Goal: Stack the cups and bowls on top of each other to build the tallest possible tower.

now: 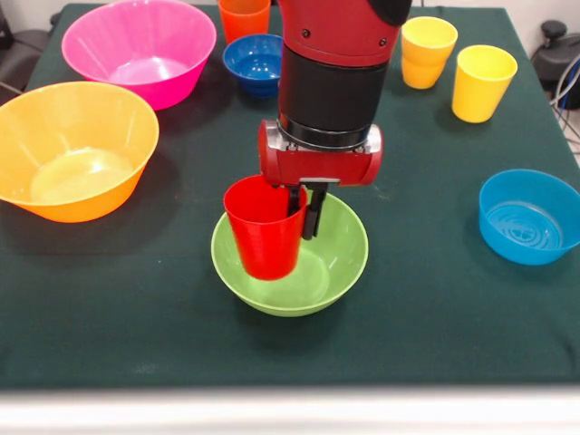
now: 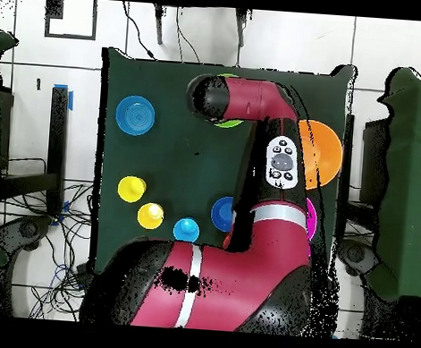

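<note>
A dark green cloth (image 1: pixel 109 317) is covering the table, a pale strip is running along its near edge (image 1: pixel 290 412), and white floor tiles (image 2: pixel 152 29) with tangled cables (image 2: pixel 53 233) are showing around it from overhead.

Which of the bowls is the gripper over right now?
The green bowl, at the table's middle. The gripper holds the red cup by its rim above it; the pink, yellow-orange and both blue bowls stand off to the sides.
</note>
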`<action>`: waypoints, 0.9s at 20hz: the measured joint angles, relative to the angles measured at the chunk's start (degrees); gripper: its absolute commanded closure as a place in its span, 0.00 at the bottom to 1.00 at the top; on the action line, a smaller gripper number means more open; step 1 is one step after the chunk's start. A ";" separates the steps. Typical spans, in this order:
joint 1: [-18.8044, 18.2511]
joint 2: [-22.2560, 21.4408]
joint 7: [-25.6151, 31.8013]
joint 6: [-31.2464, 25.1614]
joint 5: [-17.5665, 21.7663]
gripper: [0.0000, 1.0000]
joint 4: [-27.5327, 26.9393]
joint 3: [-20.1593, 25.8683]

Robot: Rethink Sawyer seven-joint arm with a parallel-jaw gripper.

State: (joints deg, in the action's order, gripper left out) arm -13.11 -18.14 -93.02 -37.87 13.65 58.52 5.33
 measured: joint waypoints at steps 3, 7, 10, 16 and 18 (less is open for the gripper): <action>0.00 -0.41 0.00 0.01 -0.07 1.00 0.36 -0.65; -0.01 -0.59 0.00 0.01 -0.26 1.00 0.44 -0.95; 0.00 -0.59 0.00 0.01 -0.50 1.00 0.45 -1.14; 0.22 -0.37 0.00 0.01 -1.40 1.00 0.44 -1.35; 0.37 -0.30 0.00 0.01 -1.67 1.00 0.44 -1.44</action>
State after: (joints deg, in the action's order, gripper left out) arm -12.74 -18.44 -93.02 -37.86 11.98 58.96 3.89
